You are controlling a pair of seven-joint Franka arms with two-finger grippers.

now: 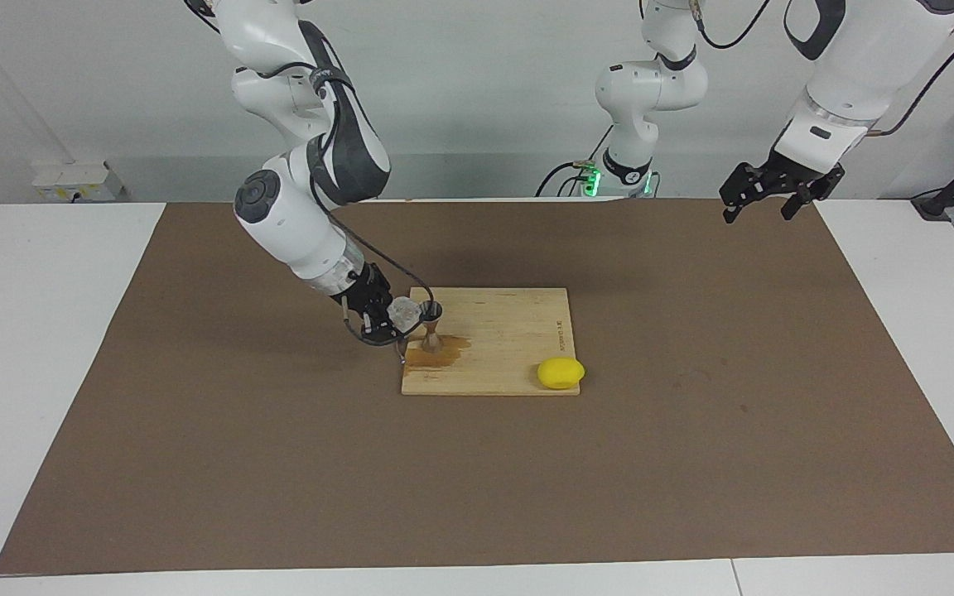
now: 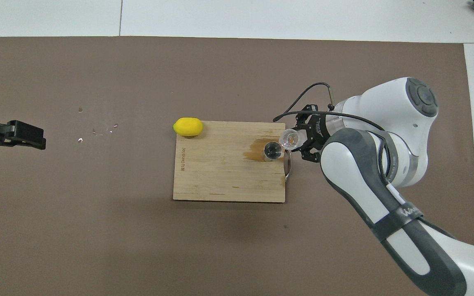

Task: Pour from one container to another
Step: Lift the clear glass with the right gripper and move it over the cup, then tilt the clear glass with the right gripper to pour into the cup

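Observation:
A small clear cup [image 1: 402, 311] [image 2: 290, 138] hangs tilted, its mouth right beside the top rim of the silvery hourglass jigger [image 1: 430, 324] [image 2: 273, 150]. An amber tint shows inside the cup from overhead. My right gripper [image 1: 392, 319] [image 2: 298, 140] is shut on the cup, just over the board's edge at the right arm's end. The jigger stands upright on the wooden cutting board [image 1: 510, 331] [image 2: 220, 176], on a brown wet stain [image 1: 442, 354] [image 2: 255, 150]. My left gripper [image 1: 760, 212] [image 2: 31, 137] waits open and empty, high over the mat at the left arm's end.
A yellow lemon [image 1: 561, 372] [image 2: 188, 126] lies at the board's corner farther from the robots, toward the left arm's end. A metal handle [image 2: 288, 164] sticks out of the board by the jigger. Small pale specks [image 2: 97, 131] lie on the brown mat.

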